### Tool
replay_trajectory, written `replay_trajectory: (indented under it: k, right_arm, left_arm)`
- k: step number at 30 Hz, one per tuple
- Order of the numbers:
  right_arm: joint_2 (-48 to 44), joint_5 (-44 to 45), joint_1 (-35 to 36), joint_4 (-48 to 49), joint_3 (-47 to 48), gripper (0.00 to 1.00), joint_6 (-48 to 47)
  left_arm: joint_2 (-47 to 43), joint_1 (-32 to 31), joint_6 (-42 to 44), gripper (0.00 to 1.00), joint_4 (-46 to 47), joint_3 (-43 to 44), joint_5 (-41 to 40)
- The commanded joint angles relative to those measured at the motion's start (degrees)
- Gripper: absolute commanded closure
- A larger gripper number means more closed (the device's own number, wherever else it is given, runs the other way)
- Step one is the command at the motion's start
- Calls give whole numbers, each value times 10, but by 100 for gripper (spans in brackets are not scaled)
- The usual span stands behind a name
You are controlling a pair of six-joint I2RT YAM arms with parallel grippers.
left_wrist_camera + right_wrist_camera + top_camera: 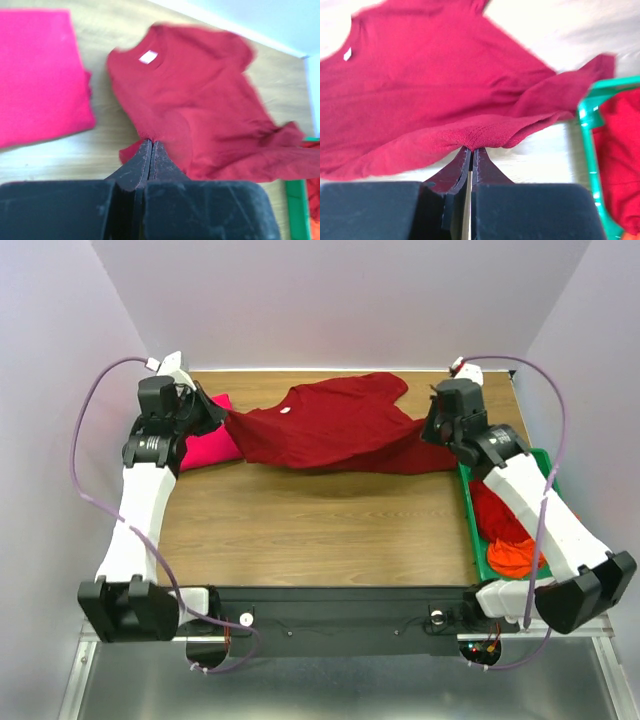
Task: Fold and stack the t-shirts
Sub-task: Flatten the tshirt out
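A dark red t-shirt (pixel 330 425) hangs stretched between both arms over the far part of the table, its white neck label facing up. My left gripper (pixel 222 420) is shut on its left edge (pixel 150 137). At the other end my right gripper (pixel 445 435) is shut on the hem (pixel 475 145). A folded bright pink t-shirt (pixel 208 445) lies flat at the far left, just beside the left gripper; the left wrist view shows it (pixel 40 75) too. More t-shirts, a dark red one (pixel 492 510) and an orange one (pixel 515 558), lie bunched in the tray.
The green plastic tray (pixel 470 525) stands along the table's right edge, partly under my right arm. Bare wooden tabletop (pixel 320 530) fills the near half. White walls close in the back and both sides.
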Motion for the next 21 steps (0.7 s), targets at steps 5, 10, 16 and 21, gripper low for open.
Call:
replay_trajectory:
  k: [5, 10, 16, 21]
  right_arm:
    - [-78, 30, 0, -77, 129, 100, -51]
    - [-148, 7, 0, -77, 204, 100, -95]
    - [-168, -34, 0, -76, 340, 100, -154]
    - [-137, -62, 0, -75, 463, 100, -184]
  left_arm:
    - [-163, -44, -53, 100, 44, -7, -56]
    - [-255, -44, -57, 100, -1, 28, -55]
    - [-299, -44, -59, 100, -51, 150, -51]
    - [-266, -44, -74, 100, -67, 327, -54]
